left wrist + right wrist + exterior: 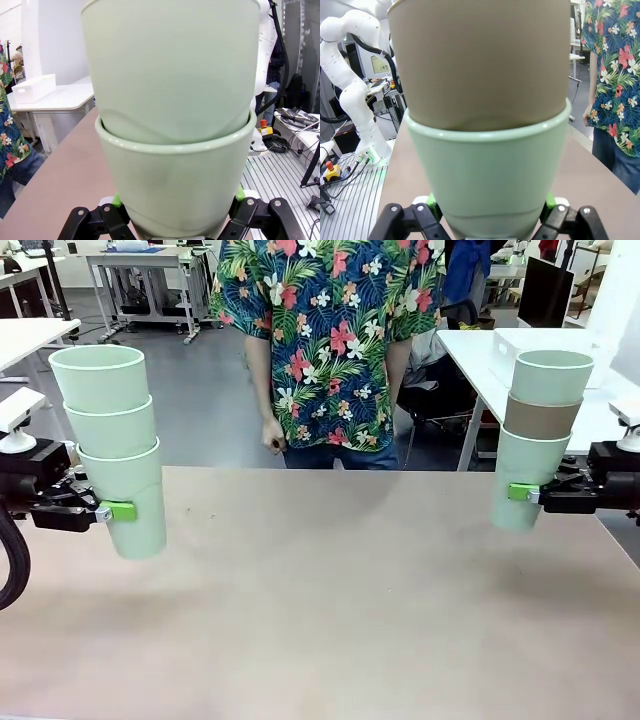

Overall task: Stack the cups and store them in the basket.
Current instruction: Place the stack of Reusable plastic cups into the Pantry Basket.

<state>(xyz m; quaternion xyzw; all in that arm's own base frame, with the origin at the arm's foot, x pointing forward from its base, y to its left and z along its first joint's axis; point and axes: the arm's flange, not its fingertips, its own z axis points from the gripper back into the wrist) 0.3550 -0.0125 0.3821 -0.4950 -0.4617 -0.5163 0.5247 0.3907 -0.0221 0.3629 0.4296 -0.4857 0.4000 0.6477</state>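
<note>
Above the table [330, 620], three nested green cups [112, 445] were pinched by the left gripper [125, 511], a green-brown-green stack [540, 435] by the right gripper [522, 493].

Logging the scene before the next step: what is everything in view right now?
Mint cups: five, pale green; three stacked in the left hand, two in the right hand's stack, bottom and top.
Brown cup: one, brown, middle of the right stack.
Basket: one, white, on a white side table.
Table: one, beige, below both stacks.
Person: one, floral shirt, far side.
Left hand: black, green pads, shut on its bottom cup.
Right hand: the same.
</note>
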